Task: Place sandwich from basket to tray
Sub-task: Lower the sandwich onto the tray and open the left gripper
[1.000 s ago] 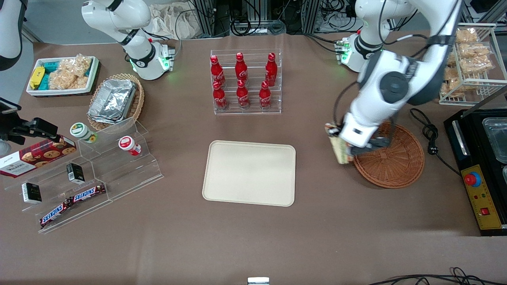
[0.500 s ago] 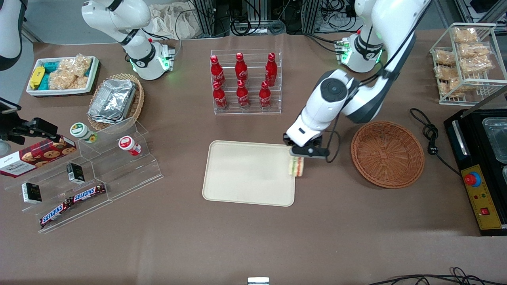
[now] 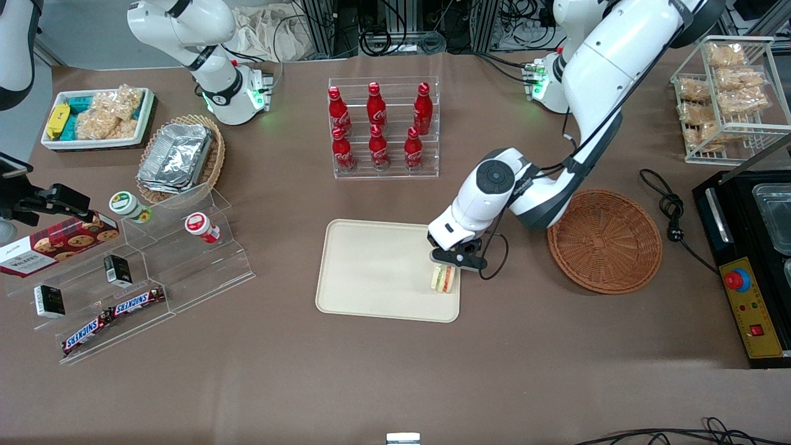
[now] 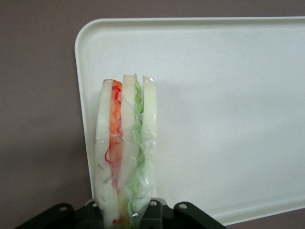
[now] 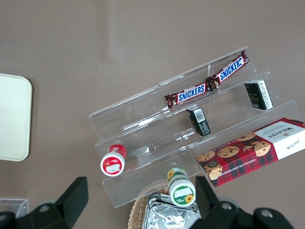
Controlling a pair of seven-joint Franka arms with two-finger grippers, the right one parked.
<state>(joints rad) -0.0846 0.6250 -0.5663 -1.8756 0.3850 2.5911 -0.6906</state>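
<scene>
1. The left arm reaches down from its base, elbow bent, wrist angled toward the tray [image 3: 371,272].
2. The gripper [image 3: 446,270] hangs over the tray's edge nearest the basket [image 3: 605,241].
3. Its fingers are clamped on the sandwich [image 3: 442,279], which is held upright.

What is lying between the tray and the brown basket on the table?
In the front view only bare table lies between the tray and basket; the gripper, holding the sandwich, hangs over the tray's edge.

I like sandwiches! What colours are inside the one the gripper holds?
Orange and green between white bread in the sandwich, clearest in the left wrist view; gripper over the tray.
</scene>
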